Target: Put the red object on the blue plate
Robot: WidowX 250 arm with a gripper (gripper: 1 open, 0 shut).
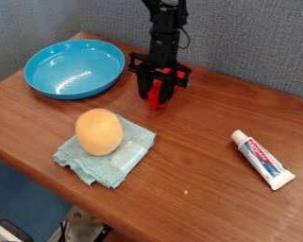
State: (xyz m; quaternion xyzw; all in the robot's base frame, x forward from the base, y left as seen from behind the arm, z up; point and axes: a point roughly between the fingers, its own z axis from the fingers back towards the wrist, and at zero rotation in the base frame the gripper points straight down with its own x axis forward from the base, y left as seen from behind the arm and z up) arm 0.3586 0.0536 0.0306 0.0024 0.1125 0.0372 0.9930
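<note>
The red object [158, 94] is a soft red cloth lying on the wooden table [192, 142], right of the blue plate [73, 69]. My black gripper [160, 92] comes down on it from above and is shut on it, one finger on each side. The red cloth still rests on the table surface. The blue plate is a deep round dish at the back left with nothing in it.
An orange-yellow egg-shaped object [99, 131] lies on a crumpled pale green cloth [109, 153] near the front. A white toothpaste tube [263, 158] lies at the right. A grey wall stands behind the table.
</note>
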